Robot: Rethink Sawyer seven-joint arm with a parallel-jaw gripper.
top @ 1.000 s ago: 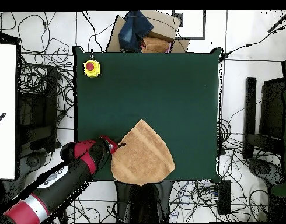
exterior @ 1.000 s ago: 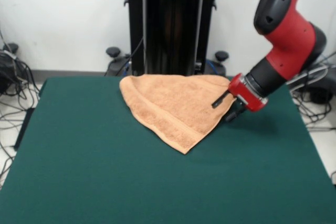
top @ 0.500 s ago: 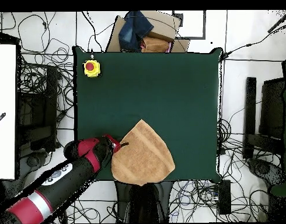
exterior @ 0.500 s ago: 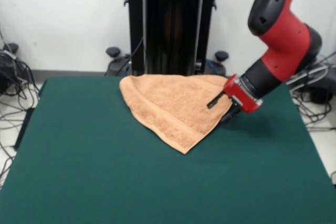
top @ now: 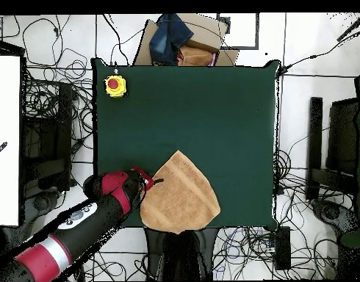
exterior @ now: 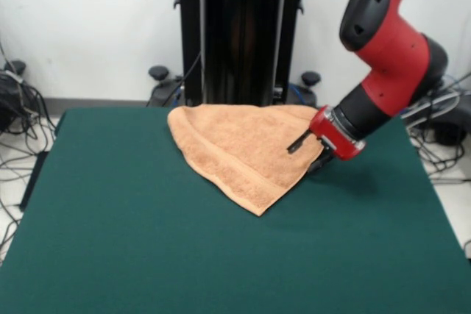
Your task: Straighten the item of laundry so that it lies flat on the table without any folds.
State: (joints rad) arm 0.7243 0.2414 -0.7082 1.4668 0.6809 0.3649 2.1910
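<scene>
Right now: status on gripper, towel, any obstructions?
Gripper at towel's edge, one finger over the cloth; grip unclear. Towel folded, wedge-shaped, not flat. Yellow box with red button at far corner, clear of work.

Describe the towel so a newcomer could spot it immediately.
Start with the big green table. Along its edge by the black pedestal lies the towel, beside the red arm's end effector. It is the only orange-tan cloth on the table, folded into a fan shape tapering to a point toward mid-table.
</scene>
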